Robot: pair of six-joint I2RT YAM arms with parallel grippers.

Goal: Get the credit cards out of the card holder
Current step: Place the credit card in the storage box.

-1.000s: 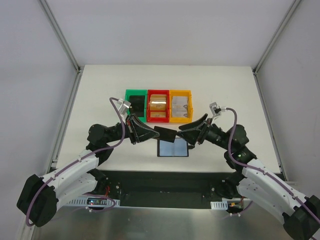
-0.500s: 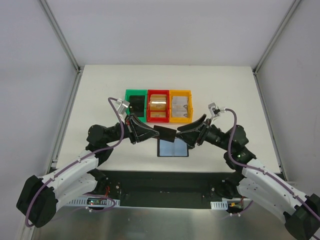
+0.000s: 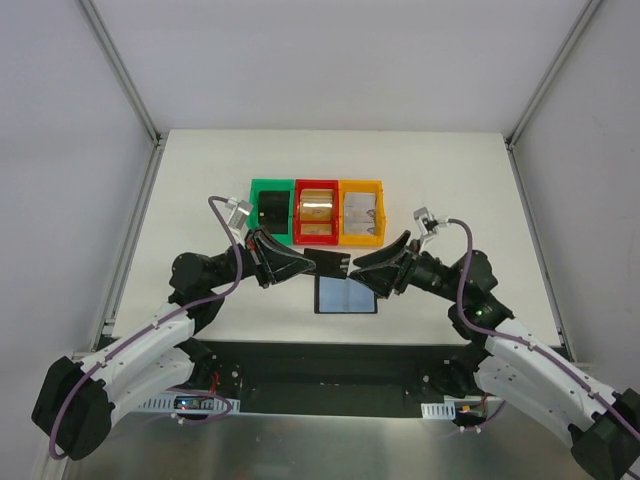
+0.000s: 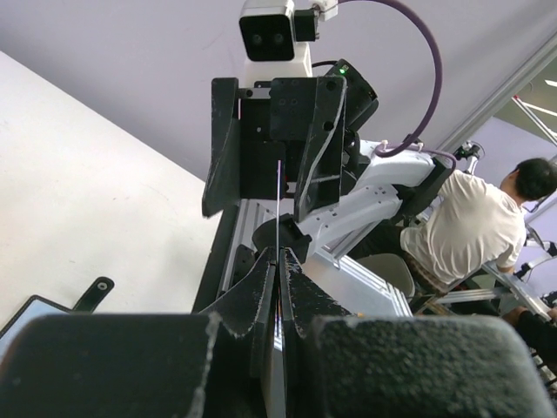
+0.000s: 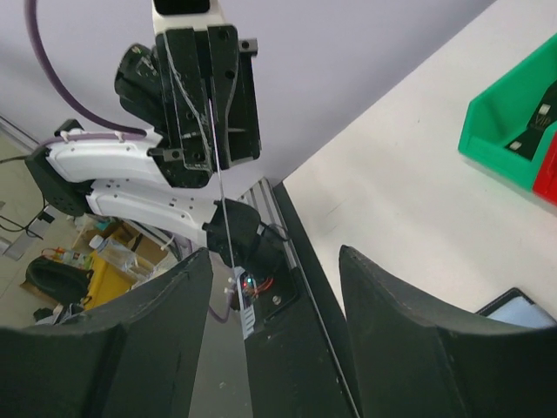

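Card holder (image 3: 347, 298) lies open on the worktop (image 3: 450, 180); above it left hand (image 4: 278, 261) pinches a credit card (image 3: 328, 263), right hand (image 5: 276, 257) spread astride it.

both arms reach inward, tips almost meeting; left gripper (image 4: 277, 254) pinches a credit card (image 3: 326, 262), right gripper (image 5: 274, 252) spread wide.

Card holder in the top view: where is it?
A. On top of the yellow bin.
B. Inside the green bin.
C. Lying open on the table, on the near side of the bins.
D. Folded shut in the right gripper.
C: the card holder lies open on the table, both bluish panels showing, on the near side of the bins; the left gripper grips a credit card, and the right gripper is open.
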